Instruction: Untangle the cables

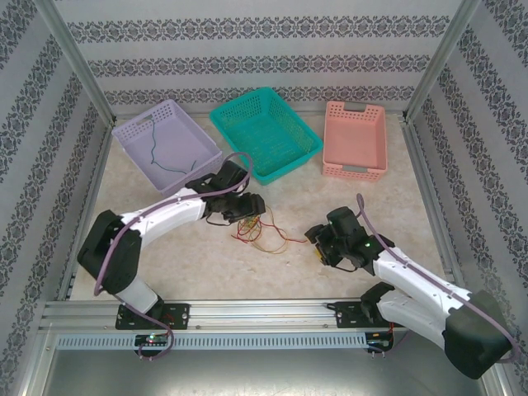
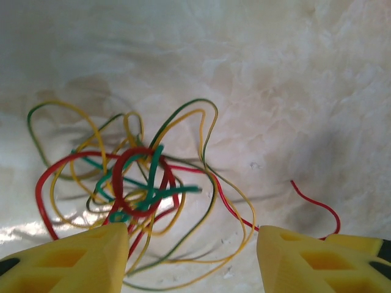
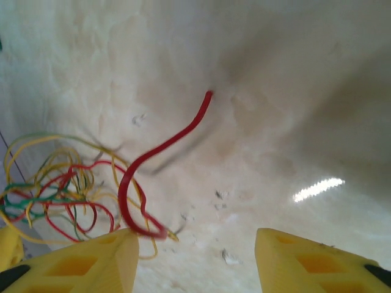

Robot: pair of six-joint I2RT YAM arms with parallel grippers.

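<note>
The cables (image 1: 257, 233) lie in one loose knot on the table (image 1: 190, 264), near its middle, with red, yellow and green loops crossing one another. Seen from the top camera, the knot's long axis runs across the table from my left side toward my right. My left claw (image 2: 192, 259) is the nearer one. It hangs just over the far left edge of the knot, its jaws stand well apart, and a few yellow and red loops pass under the gap without being pinched. It holds nothing. My right claw (image 3: 195, 262) sits apart from the knot on its right side, also with jaws spread and empty. In the right wrist view the knot lies off to the left, beyond the left finger. One loose red strand (image 3: 201, 110) curls out of the knot beside that finger and runs away from the claw, tilting to the right, with its free end sticking up above bare table. I judge this strand to be the part my right claw could reach most easily. The claw would have to close across the strand, not along it. A separate dark cable (image 1: 155, 153) lies in the purple basket (image 1: 186, 136) at the far left. The teal basket (image 1: 264, 136) and the pink basket (image 1: 355, 140) stand beside it.
</note>
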